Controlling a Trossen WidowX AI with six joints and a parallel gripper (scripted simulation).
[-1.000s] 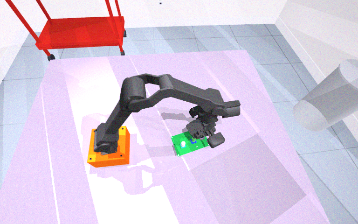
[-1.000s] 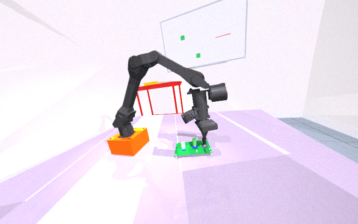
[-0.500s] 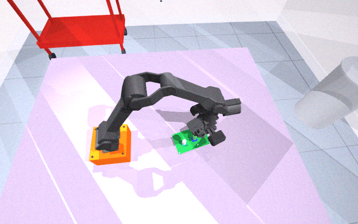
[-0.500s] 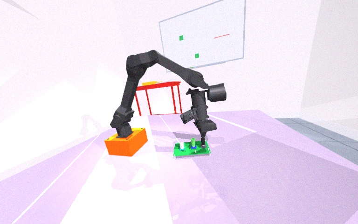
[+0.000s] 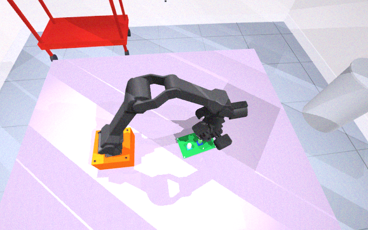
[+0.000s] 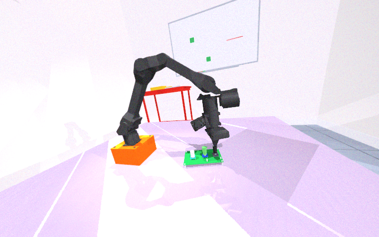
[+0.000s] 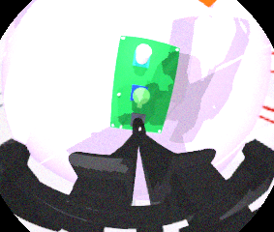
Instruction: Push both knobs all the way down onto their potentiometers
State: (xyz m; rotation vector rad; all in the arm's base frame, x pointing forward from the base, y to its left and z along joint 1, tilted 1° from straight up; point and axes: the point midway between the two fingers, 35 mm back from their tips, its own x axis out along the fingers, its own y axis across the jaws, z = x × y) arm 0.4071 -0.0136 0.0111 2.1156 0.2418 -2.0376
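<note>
The green board (image 5: 184, 153) (image 6: 189, 162) (image 7: 126, 77) stands on short legs. A white knob (image 5: 189, 145) (image 6: 192, 152) (image 7: 143, 53) stands upright over a cyan potentiometer at one end. A pale green knob (image 5: 200, 141) (image 6: 204, 150) (image 7: 140, 96) stands upright over a blue potentiometer in the middle. Whether either knob touches its potentiometer I cannot tell. A dark grey part (image 7: 137, 117) sits at the other end. My gripper (image 6: 215, 146) (image 7: 137, 133) is shut and points down at this dark part, beside the green knob. The fingertips hide part of it; contact is unclear.
The arm's orange base block (image 5: 129, 148) (image 6: 128, 157) stands on the table (image 5: 74, 185) left of the board. A small pale post (image 6: 207, 160) (image 7: 119, 94) stands near the board's long edge. A red cart (image 5: 86, 31) and a grey bin (image 5: 337, 99) are beyond the table.
</note>
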